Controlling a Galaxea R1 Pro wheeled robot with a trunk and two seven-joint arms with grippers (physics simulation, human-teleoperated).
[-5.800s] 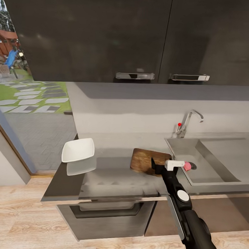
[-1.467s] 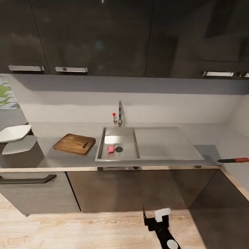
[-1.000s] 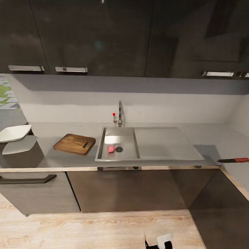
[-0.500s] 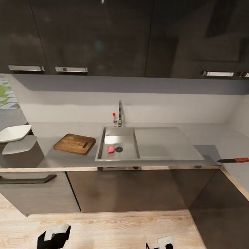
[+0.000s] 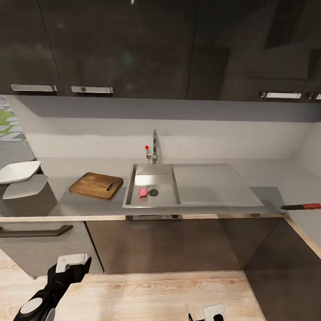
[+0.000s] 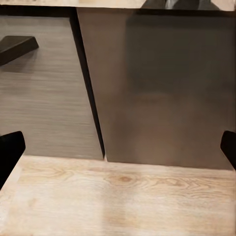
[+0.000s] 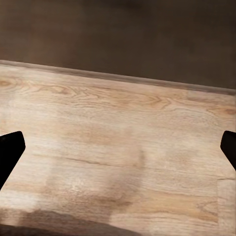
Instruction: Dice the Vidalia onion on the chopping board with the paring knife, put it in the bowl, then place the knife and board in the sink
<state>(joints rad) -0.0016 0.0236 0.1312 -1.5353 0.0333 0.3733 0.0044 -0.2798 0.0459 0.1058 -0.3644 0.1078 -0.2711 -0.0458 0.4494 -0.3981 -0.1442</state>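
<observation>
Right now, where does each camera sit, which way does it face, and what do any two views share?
Head view: high, facing the countertop, sink, chopping board, bowl and paring knife; left gripper and right gripper show low.
Left wrist view: low, facing the cabinet fronts and wooden floor; dark fingertips at the edges.
Right wrist view: angled down at floor; fingertips at the edges.
Shared: all three show floor and cabinet base.

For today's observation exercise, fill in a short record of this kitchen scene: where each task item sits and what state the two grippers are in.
onion: pink, in the sink basin beside the drain
chopping board: flat on the countertop, left of the sink
paring knife: far right of the countertop
bowl: left end of the countertop
left gripper: open, low before the cabinets
right gripper: open, above the floor
</observation>
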